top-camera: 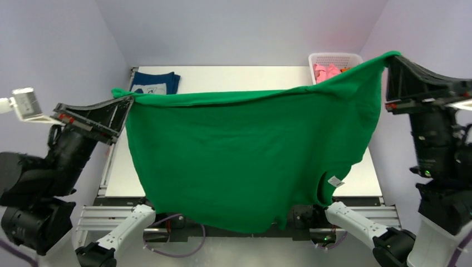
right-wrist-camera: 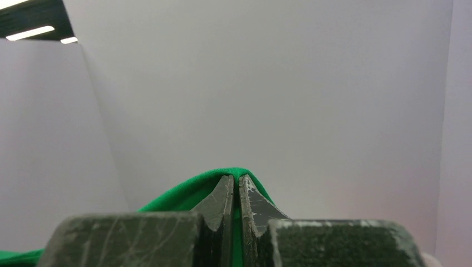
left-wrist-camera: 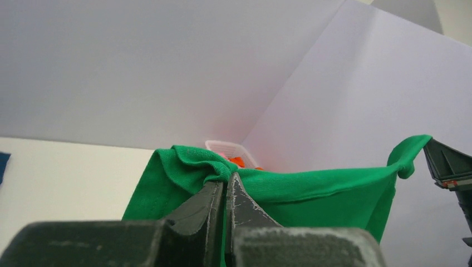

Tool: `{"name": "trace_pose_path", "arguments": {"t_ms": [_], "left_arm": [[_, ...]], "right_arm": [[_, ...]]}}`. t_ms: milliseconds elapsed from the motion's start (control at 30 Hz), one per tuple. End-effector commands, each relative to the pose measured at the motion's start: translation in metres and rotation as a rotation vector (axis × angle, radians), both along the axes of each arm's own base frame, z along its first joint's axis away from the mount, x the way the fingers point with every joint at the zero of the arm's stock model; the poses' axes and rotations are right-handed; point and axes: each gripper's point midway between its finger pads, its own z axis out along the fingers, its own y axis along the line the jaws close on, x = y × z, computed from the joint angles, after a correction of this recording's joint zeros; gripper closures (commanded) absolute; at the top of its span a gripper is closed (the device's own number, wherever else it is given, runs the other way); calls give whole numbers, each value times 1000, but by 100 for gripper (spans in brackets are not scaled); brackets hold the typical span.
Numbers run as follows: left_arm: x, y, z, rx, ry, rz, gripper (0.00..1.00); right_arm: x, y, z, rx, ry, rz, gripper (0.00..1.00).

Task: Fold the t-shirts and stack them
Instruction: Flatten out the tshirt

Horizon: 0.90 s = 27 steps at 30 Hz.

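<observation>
While it hangs between the two arms, green t-shirt (top-camera: 239, 150): spread wide in the air above the table (top-camera: 245, 78), its top edge stretched from the left side up to the right, which sits higher; the lower part droops past the table's near edge.
Left gripper (top-camera: 131, 99): fingers closed on the shirt's top left corner; the left wrist view shows the cloth bunched and pinched between the tips (left-wrist-camera: 226, 181).
Right gripper (top-camera: 389, 58): fingers closed on the top right corner; in the right wrist view a green fold arches over the pressed-together tips (right-wrist-camera: 238, 181).
White tag (top-camera: 334, 181): small label on the shirt's lower right, near a hanging fold.
Navy t-shirt (top-camera: 156, 83): folded flat at the far left corner of the table, white print facing up, partly hidden behind the green cloth.
White basket (top-camera: 334, 55): perforated plastic, at the far right corner of the table.
Pink t-shirt (top-camera: 325, 72): crumpled inside the basket.
Orange t-shirt (left-wrist-camera: 238, 161): beside the pink one in the basket, only a small patch showing.
</observation>
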Motion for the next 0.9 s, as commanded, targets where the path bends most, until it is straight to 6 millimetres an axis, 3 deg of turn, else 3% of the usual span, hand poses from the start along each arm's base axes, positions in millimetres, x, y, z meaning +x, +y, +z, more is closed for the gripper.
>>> {"name": "trace_pose_path", "arguments": {"t_ms": [0,133,233,367,467,700,867], "left_arm": [[65,6,-40,20,167,143,100],[138,0,-119,69,398,247,100],[187,3,-187,111,584,351,100],[247,11,-278,155,834,414,100],[284,12,-327,147,958,377,100],[356,7,-379,173,1060,335,100],[400,1,-405,166,1108,277,100]], "right_arm": [[75,5,-44,-85,157,-181,100],[137,-4,-108,-123,332,-399,100],[180,0,-165,-161,450,-510,100],[231,14,-244,-219,616,-529,100],[264,17,-290,-203,716,-507,100],[329,25,-374,-214,879,-477,100],[364,30,-404,-246,937,-501,100]]}}
